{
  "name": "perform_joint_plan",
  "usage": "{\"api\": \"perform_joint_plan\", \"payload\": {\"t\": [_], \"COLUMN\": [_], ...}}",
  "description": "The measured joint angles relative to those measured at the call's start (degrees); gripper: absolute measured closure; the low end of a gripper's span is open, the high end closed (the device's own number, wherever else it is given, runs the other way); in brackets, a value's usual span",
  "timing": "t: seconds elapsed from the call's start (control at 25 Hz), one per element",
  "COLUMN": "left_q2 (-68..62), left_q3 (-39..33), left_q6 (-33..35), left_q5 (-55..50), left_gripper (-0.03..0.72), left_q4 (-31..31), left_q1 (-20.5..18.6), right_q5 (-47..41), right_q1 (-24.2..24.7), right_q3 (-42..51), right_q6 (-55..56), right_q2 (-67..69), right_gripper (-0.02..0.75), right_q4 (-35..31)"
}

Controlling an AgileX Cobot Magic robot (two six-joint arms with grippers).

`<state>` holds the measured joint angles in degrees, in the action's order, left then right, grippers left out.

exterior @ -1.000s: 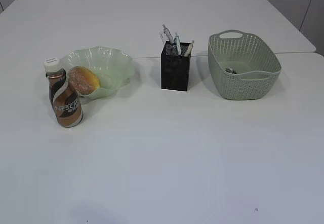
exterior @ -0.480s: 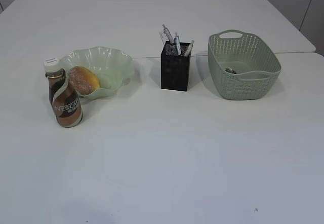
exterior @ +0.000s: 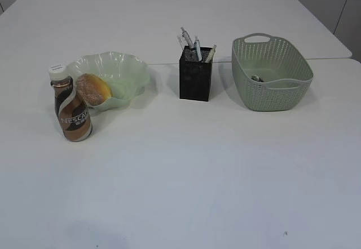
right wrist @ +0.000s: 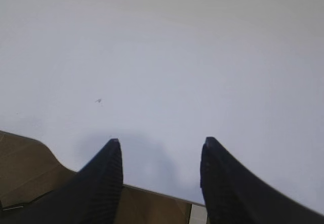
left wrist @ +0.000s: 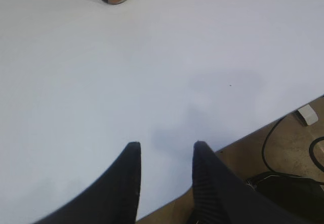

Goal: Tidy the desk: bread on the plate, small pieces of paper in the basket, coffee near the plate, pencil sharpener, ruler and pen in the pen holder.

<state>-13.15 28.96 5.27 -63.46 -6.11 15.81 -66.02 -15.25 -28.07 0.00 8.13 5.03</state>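
Bread (exterior: pixel 93 89) on plate (exterior: pixel 125 69) only in exterior view; both spread, empty grippers, left (left wrist: pixel 164 149) and right (right wrist: pixel 161 145), only in wrist views.

The brand name "NESCAFÉ" is printed in pale letters on the brown wrap label of a coffee bottle (exterior: pixel 72 112), which stands upright on the white tabletop (exterior: pixel 192 164) just beside a green plate (exterior: pixel 121 71). A small mark is seen on the bottle's white cap (exterior: pixel 57 69), but it is too small to be read. In the left wrist view only the bottle's base is shown, and no lettering can be made out there. No other text, number or sign is legible on anything else in the exterior or wrist views.
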Motion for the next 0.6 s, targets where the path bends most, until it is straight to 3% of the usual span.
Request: {"api": "perform_joint_plan", "payload": {"t": [0.6], "left_q2": [0.0], "left_q3": [0.0], "left_q6": [-0.1], "left_q5": [0.0], "left_gripper": [0.449], "left_q4": [0.0], "left_q1": [0.0], "right_q5": [0.4], "right_q1": [0.0], "right_q3": [0.0], "right_q6": [0.0], "right_q2": [0.0], "right_gripper": [0.340], "right_q4": [0.0]}}
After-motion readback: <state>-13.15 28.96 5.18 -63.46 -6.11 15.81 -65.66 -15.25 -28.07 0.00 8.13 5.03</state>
